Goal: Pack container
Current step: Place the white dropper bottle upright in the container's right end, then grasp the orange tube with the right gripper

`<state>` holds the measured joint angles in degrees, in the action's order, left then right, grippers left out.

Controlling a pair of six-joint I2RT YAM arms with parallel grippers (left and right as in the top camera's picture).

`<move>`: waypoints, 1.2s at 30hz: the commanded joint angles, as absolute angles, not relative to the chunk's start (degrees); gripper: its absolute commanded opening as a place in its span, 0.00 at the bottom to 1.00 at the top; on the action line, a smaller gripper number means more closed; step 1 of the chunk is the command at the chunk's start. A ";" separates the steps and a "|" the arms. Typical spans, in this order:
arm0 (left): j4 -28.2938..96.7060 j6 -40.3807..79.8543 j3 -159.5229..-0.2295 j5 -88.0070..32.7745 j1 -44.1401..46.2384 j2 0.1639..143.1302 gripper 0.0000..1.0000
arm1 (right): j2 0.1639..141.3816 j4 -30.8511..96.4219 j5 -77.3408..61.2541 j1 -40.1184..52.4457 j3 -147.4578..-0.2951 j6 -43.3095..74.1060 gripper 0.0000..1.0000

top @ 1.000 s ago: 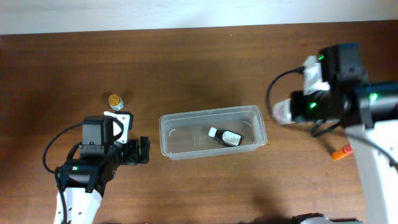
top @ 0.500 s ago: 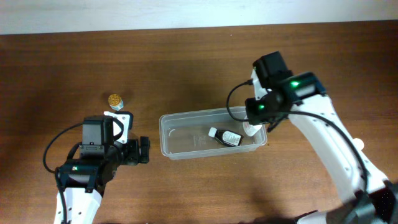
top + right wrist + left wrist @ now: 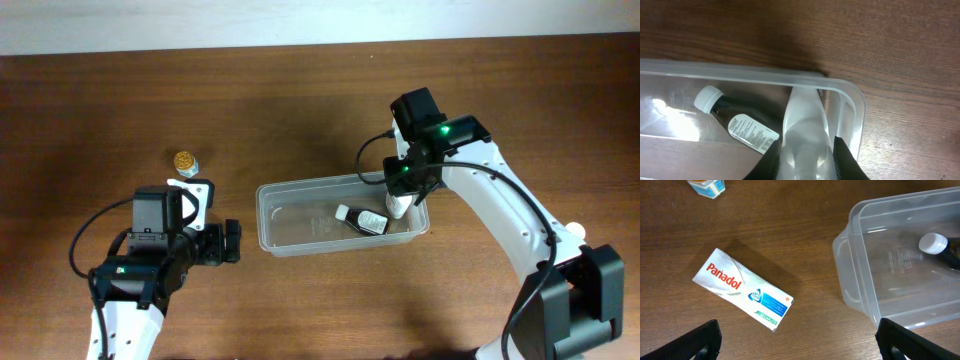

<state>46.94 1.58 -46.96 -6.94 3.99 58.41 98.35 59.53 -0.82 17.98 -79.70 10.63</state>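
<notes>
The clear plastic container (image 3: pixel 300 248) sits mid-table and also shows in the left wrist view (image 3: pixel 850 275) and the right wrist view (image 3: pixel 740 70). A dark bottle with a white cap (image 3: pixel 362 219) lies inside it (image 3: pixel 740 125). My right gripper (image 3: pixel 400 205) is over the container's right end, shut (image 3: pixel 807 162) on a white translucent bottle (image 3: pixel 804 115) that points down into the tub. My left gripper (image 3: pixel 232 243) is open and empty (image 3: pixel 800 347), left of the container.
A white Panadol box (image 3: pixel 742 290) lies on the table left of the container. A small jar with a gold lid (image 3: pixel 185 160) stands further back left, its label showing in the left wrist view (image 3: pixel 707 186). A small orange item with a white cap (image 3: pixel 575 229) lies at the right.
My right arm came down from just right of the container to its right end, carrying the white bottle, and now holds it down inside the tub. The left arm has not moved.
</notes>
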 commanded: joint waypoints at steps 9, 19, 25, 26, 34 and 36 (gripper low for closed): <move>46.81 2.15 -48.05 -7.77 3.57 58.39 0.99 | 89.03 67.57 9.47 17.43 -89.69 13.17 0.50; 46.81 2.15 -48.05 -7.75 3.57 58.39 0.99 | 77.91 76.79 7.86 -12.88 -96.31 20.16 0.87; 46.78 2.15 -48.05 -7.75 3.57 58.39 0.99 | 84.88 78.04 -0.49 -30.44 -87.83 16.67 0.89; 46.78 2.15 -48.05 -7.75 3.60 58.39 0.99 | 86.21 77.82 -0.71 -31.68 -86.67 16.43 0.89; 46.78 2.15 -48.05 -7.77 3.57 58.39 0.99 | 98.17 76.31 -1.37 -34.94 -82.81 14.35 0.89; 46.78 2.15 -48.05 -7.75 3.57 58.39 0.99 | 99.83 76.34 -1.37 -34.94 -82.81 14.35 0.89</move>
